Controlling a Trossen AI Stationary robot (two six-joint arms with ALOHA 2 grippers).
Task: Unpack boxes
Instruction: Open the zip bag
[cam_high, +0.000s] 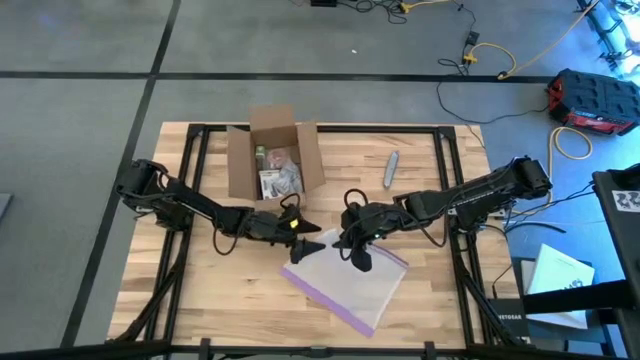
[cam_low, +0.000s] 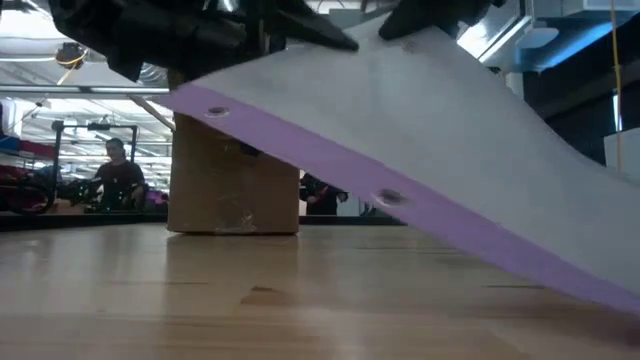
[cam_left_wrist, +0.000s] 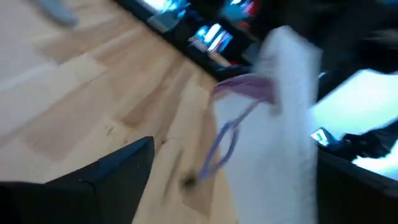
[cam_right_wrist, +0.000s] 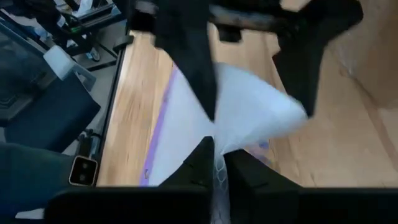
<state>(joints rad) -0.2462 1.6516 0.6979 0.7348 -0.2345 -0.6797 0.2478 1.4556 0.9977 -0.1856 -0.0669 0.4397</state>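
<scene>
An open brown cardboard box (cam_high: 272, 155) stands on its base at the table's far middle, with small packets inside; the low view shows its side (cam_low: 233, 180). Nearer lies a clear plastic bag (cam_high: 352, 285) with a purple zip edge (cam_low: 330, 165). My right gripper (cam_high: 358, 255) is shut on the bag and holds its far part raised. My left gripper (cam_high: 312, 243) is open, and its two fingers stand on either side of the bag's raised left corner (cam_right_wrist: 249, 109). My right gripper pinches the bag's far edge (cam_right_wrist: 216, 163) between its two fingers, the film bunched there. The fingers slant down from the table's right. The bag slopes down from the hold, and its near right end (cam_low: 600, 290) rests on the table. My left gripper: I cannot tell whether its open fingers touch the bag.
A small grey knife-like tool (cam_high: 391, 168) lies on the table to the right of the box. Bare wood (cam_high: 200, 285) shows at the near left. Beyond the table, people sit in the room (cam_low: 115, 170).
</scene>
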